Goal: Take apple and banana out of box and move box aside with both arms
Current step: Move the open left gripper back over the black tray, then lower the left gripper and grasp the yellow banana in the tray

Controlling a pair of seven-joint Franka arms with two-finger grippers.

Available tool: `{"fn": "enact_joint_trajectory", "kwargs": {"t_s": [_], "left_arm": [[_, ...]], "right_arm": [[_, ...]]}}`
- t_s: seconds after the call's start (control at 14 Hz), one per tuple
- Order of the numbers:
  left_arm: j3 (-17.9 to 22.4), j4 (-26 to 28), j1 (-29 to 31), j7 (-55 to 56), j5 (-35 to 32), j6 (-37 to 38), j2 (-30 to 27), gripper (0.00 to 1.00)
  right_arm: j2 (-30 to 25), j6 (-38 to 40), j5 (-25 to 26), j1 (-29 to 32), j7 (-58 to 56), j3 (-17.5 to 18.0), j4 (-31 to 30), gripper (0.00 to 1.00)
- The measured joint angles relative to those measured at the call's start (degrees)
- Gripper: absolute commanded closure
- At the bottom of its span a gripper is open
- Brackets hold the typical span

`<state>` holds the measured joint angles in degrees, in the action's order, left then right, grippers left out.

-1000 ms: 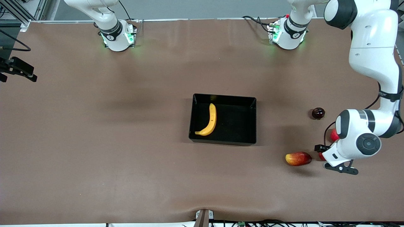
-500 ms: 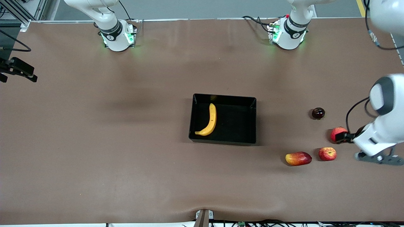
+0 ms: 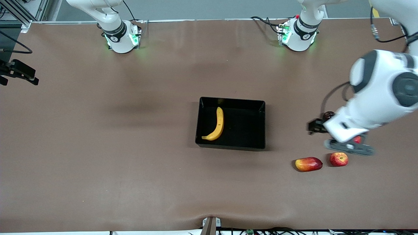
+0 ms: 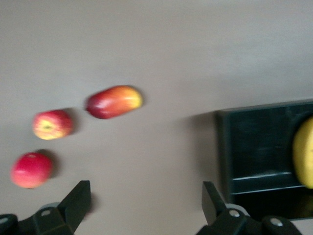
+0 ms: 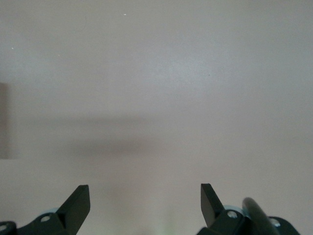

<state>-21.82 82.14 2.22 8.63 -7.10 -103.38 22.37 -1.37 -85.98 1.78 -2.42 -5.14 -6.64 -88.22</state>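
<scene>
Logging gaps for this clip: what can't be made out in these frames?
- Pinkish-red round fruit: front view, mostly hidden under the left arm's wrist.
- Dark round thing: front view, partly covered by the left gripper; too small to identify.
- Banana: left wrist view, cut off at the edge, inside the box.
- Right gripper: cut off at the left edge of the front view; its wrist view shows bare table.

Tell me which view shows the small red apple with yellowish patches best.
The front view: the apple lies sharp and unobstructed on the table beside the mango, its dimpled top visible. The left wrist view shows it too, but blurred. The right wrist view shows only bare table, no apple.
</scene>
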Motion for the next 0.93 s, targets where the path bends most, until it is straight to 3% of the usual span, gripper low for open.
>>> {"fn": "enact_joint_trajectory", "kwargs": {"t_s": [0.29, 0.5, 0.93], "left_arm": [[-1.10, 0.79, -11.48, 15.60, -0.52, 0.03, 2.16, 0.00], [-1.00, 0.77, -19.34, 25.20, -6.36, -0.79, 6.06, 0.00], [-0.17, -0.31, -23.42, 30.98, -10.34, -13.83, 16.51, 0.00]], "right_arm": [[0.03, 0.00, 0.00, 0.00, 0.00, 0.00, 0.00, 0.00], [0.04, -0.01, 0.00, 0.00, 0.00, 0.00, 0.01, 0.00], [0.04, -0.02, 0.00, 0.00, 0.00, 0.00, 0.01, 0.00]]}}
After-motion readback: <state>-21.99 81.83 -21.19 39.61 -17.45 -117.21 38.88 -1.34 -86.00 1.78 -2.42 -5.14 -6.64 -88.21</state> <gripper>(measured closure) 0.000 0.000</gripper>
